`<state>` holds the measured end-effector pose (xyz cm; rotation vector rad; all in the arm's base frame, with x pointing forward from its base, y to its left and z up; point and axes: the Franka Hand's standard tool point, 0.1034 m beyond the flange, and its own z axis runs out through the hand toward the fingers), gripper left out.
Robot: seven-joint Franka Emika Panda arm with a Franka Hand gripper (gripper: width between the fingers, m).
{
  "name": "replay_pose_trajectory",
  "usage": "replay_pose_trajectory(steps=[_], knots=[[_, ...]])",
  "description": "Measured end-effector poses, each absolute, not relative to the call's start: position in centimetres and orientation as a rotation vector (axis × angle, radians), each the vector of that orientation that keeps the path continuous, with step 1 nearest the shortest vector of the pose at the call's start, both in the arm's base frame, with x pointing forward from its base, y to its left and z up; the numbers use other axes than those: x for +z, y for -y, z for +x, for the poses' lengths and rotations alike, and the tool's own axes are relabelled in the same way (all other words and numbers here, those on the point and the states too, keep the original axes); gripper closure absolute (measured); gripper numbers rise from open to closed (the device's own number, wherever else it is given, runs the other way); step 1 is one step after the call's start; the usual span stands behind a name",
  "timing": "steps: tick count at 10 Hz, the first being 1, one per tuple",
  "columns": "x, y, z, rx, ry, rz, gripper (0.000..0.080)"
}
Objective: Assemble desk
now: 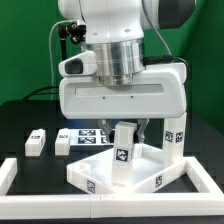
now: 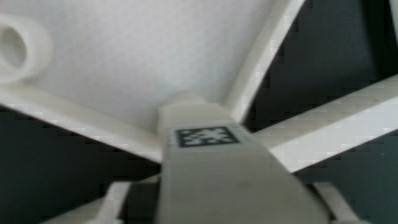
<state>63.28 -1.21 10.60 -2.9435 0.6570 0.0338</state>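
The white tray-like tabletop (image 1: 100, 172) lies rim up at the front of the table. In the wrist view its inner face (image 2: 143, 60) shows a round hole (image 2: 16, 44). My gripper (image 1: 124, 138) is shut on a white block leg (image 1: 122, 158) with a tag, held upright with its lower end in or just above the tabletop near a corner. In the wrist view the leg (image 2: 210, 160) fills the space between both fingers (image 2: 125, 200). Another leg (image 1: 176, 132) stands upright at the tabletop's corner on the exterior view's right. Two loose legs (image 1: 37, 142) (image 1: 63, 141) lie to the left.
The marker board (image 1: 90, 135) lies flat behind the tabletop. White border rails (image 1: 110, 207) frame the work area at the front and sides; one crosses the wrist view (image 2: 338, 118). The table surface is black. The arm's wide white hand hangs over the tabletop.
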Motion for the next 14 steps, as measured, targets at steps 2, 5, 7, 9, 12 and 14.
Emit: replay_pose_trajectory(steps=[2, 5, 7, 9, 12, 14], knots=[[10.5, 1.2, 63.3, 0.046, -0.845, -2.895, 0.051], [10.5, 2.3, 63.4, 0.086, -1.493, -2.617, 0.051], [10.4, 2.8, 63.5, 0.107, -1.815, -2.404, 0.0509], [10.3, 2.5, 63.8, 0.13, -2.113, -2.075, 0.0509], [10.3, 2.2, 63.5, 0.122, -2.269, -1.875, 0.0509], [10.3, 2.1, 63.5, 0.133, -2.322, -1.807, 0.0509]])
